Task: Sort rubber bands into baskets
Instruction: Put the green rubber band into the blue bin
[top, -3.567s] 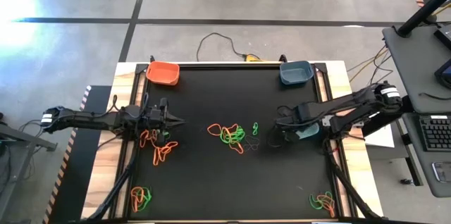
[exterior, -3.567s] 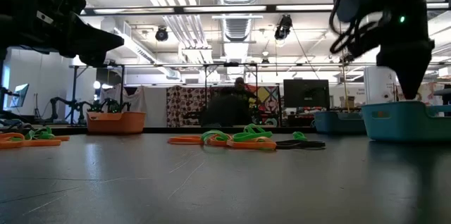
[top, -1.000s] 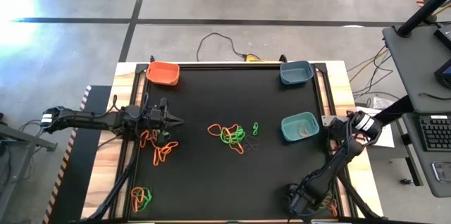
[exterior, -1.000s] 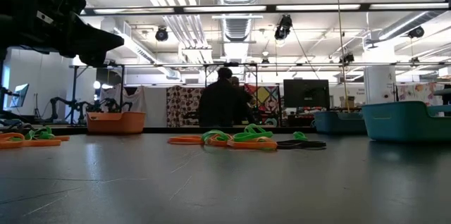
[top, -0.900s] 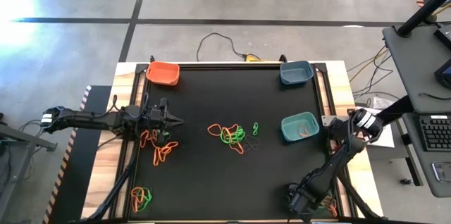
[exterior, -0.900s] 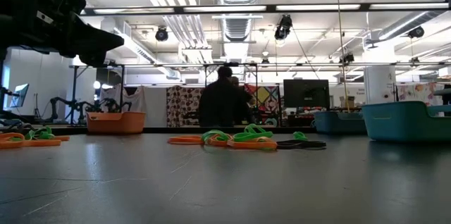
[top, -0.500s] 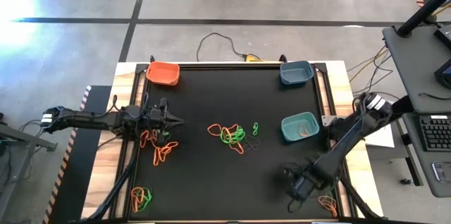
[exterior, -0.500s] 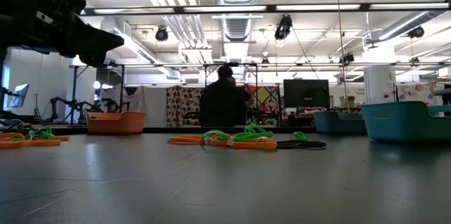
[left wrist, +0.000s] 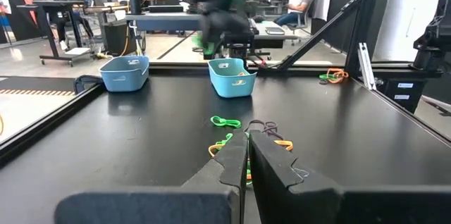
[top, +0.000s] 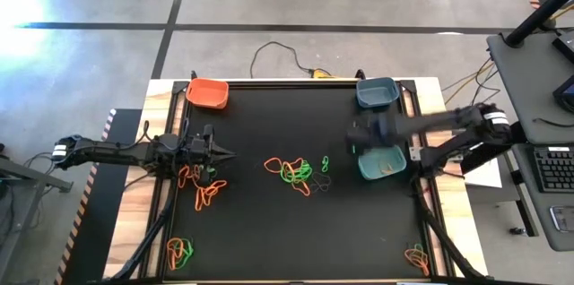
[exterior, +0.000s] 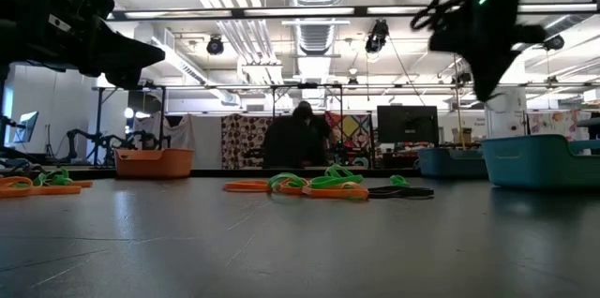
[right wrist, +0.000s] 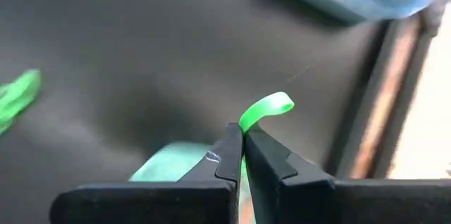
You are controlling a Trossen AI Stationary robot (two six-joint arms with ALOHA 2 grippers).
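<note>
Right hand (right wrist: pixel 243 134) clamped on green rubber band (right wrist: pixel 266 109) above teal basket (top: pixel 382 163); no legible writing.

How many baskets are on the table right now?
3: the orange basket at the far left corner, the blue basket at the far right corner, and the teal basket nearer along the right side, partly under the right arm.

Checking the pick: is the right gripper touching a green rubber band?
Touching. The right wrist view shows the right gripper with its fingers shut on a green rubber band, which loops out from between them.
</note>
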